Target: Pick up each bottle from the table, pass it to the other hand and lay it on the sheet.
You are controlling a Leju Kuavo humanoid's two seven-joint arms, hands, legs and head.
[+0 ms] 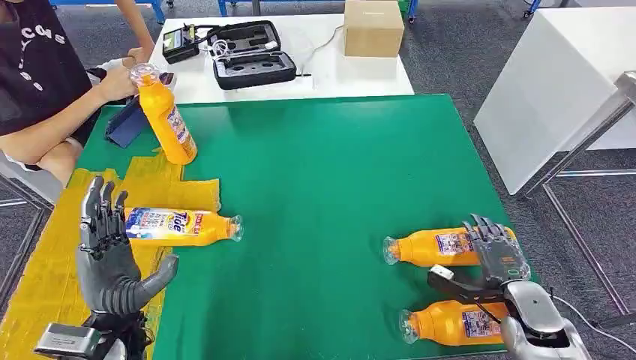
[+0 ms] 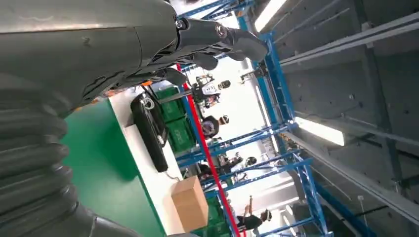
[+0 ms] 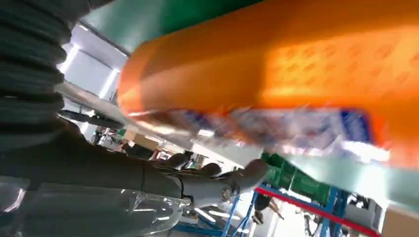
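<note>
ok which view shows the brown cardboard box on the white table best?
The head view: the brown cardboard box sits whole and sharp on the white table, past the green mat. The left wrist view shows it too, smaller and tilted. The right wrist view catches just a blurred brownish corner at its edge, possibly the box.

Bottle (image 1: 180,226) lying on yellow sheet (image 1: 45,255), just beside left hand (image 1: 109,255) fingertips: label reads "Tide" in blue on white and orange. Smaller label print too small to read. Labels on two bottles near right hand (image 1: 499,259), and on bottle (image 1: 166,120) standing by person: print illegible. White letters on person's black shirt (image 1: 34,52): partly cut off, unreadable.
</note>
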